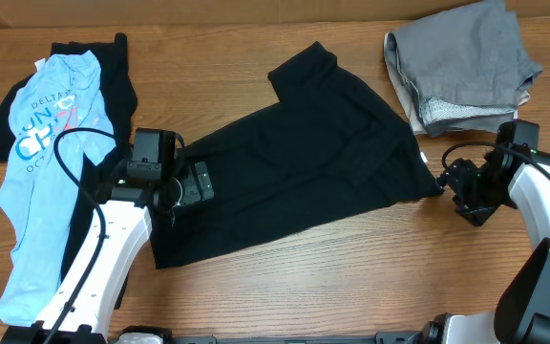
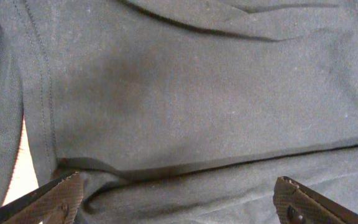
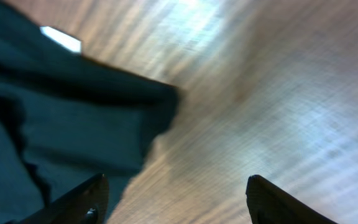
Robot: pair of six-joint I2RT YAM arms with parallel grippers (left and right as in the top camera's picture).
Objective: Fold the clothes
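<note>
Black tee is spread mid-table, mostly flat with a few creases. Its long axis runs diagonally, lower-left end to upper-right sleeve.

Left gripper sits over the tee's lower-left end. Jaws are wide with nothing in them; the wrist view shows only black cloth and a hem seam below the fingertips.

Right gripper is just off the tee's right corner, over bare wood. Its jaws are apart and empty. In the wrist view the cloth corner lies off to one side of the gap, not inside it, with the white tag sticking out at the tee's edge.

Blue tee is well left of the black tee, lying on another black piece. Grey pile is just past the black tee's upper-right end and isn't ours.

My read: one arm per end. Left can drop straight down for a pinch. Right has to shift inward toward the tee's centre first, or it'll close on table. The fold should then go across the long axis.
</note>
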